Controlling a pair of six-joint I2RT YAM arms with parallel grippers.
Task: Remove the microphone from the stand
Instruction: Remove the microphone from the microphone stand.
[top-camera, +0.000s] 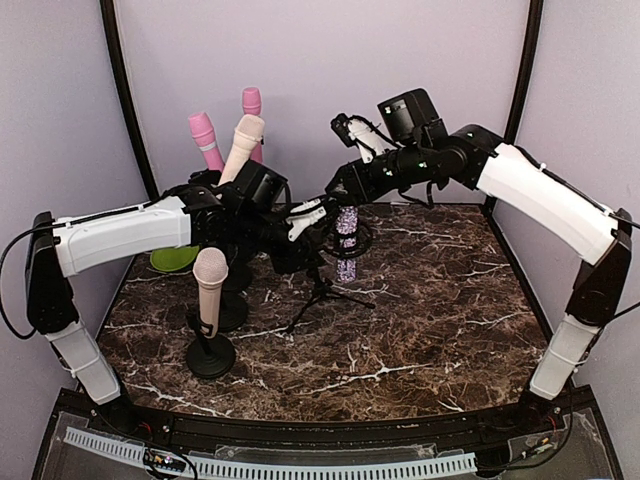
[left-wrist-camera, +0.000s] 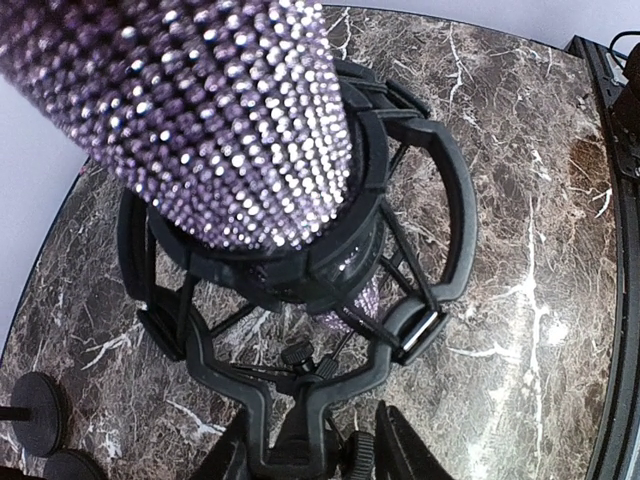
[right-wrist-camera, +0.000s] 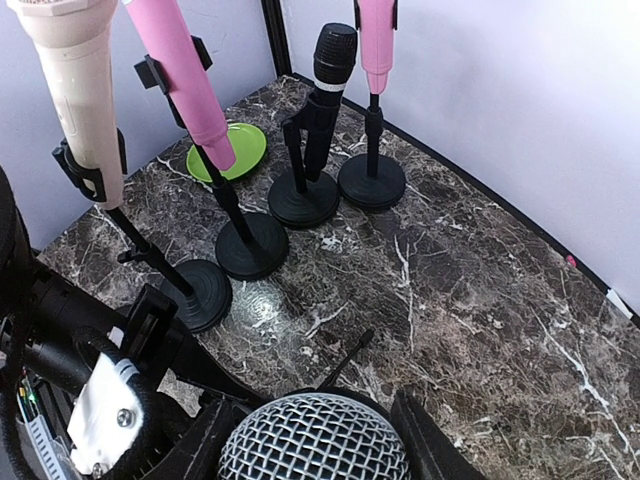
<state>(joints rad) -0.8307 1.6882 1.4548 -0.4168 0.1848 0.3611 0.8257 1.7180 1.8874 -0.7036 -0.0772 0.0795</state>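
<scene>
The upright microphone is pinched at its mesh head by the right gripper, reaching from two o'clock. The left gripper flanks the stand at nine o'clock, its grip unclear.

Twin builds: the left arm and right arm wear glossy white shells over their long links, with matte black housings at each joint and black blocks at the shoulders. A boxy black camera sits on the right wrist, and a second camera on the left. Thin black cables loop out beside the shoulder joints. The left hand and right hand both end in angular black fingers. The left hand also carries a white moulded piece, fixed with a silver screw.
</scene>
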